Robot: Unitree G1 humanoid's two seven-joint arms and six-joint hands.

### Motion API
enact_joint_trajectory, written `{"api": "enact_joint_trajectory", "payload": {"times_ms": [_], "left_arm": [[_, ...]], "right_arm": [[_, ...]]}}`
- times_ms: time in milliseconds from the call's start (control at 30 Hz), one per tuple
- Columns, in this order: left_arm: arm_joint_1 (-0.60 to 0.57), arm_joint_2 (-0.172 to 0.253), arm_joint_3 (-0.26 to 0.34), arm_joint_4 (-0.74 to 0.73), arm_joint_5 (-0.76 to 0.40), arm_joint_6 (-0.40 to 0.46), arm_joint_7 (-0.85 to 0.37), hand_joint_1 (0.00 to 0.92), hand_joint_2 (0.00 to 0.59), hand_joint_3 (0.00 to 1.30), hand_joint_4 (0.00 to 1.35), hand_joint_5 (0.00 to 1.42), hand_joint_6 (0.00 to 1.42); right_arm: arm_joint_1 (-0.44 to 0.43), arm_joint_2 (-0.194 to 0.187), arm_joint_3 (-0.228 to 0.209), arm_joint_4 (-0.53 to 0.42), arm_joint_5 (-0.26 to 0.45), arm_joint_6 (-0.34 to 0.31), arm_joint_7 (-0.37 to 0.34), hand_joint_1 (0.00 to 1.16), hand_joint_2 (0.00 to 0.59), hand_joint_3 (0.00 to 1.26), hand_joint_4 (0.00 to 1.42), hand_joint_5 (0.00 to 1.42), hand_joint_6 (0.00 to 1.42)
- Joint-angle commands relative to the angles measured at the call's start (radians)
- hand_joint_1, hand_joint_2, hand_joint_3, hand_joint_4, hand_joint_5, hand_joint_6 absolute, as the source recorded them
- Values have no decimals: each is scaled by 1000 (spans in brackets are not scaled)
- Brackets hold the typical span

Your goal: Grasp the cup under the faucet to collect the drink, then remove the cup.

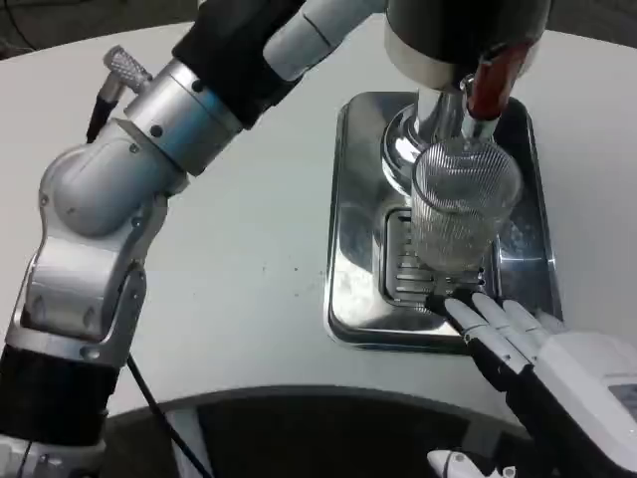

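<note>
A clear ribbed cup (464, 204) stands upright on the slotted grate of the steel drip tray (350, 259), right below the chrome faucet (434, 124) with its red lever (488, 78). No hand holds the cup. My right hand (518, 344) hovers above the tray's front rim, fingers stretched out and apart, their tips close to the cup's base. My left arm is raised across the top left. Of the left hand (304, 28) I see just the wrist end and part of the thumb at the top edge, beside the dispenser body; its fingers are cut off by the frame.
The dark dispenser body (463, 25) towers over the tray's back. Bare white table (249, 229) lies left of the tray, and the table's front edge curves along the bottom. A black cable hangs by my left forearm.
</note>
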Motion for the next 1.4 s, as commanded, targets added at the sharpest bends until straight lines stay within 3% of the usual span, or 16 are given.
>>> {"api": "enact_joint_trajectory", "payload": {"times_ms": [33,233,600,967,1233,1400], "left_arm": [[-38,-25,-11,53,-22,50,-63,0,100,236,192,301,336],[-60,-46,-22,109,-18,109,-113,0,102,215,167,277,299],[-65,-37,-54,201,26,147,-196,0,104,188,144,256,275],[-74,-14,-86,269,79,123,-241,0,100,180,134,250,263],[-77,0,-114,287,108,57,-262,0,98,177,129,244,262],[-85,10,-130,281,138,13,-261,0,94,173,123,233,247]], "right_arm": [[20,-3,0,-13,6,-2,0,292,405,62,0,0,0],[41,-5,-12,-24,18,-7,-6,292,405,63,0,0,0],[48,-6,-18,-19,29,-8,-10,292,405,63,0,0,0],[28,-2,-7,-8,24,3,-3,292,405,63,0,0,0],[24,-1,-8,-1,26,9,-2,292,404,63,0,0,0],[-4,22,-5,18,28,44,-7,292,401,64,0,0,0]]}}
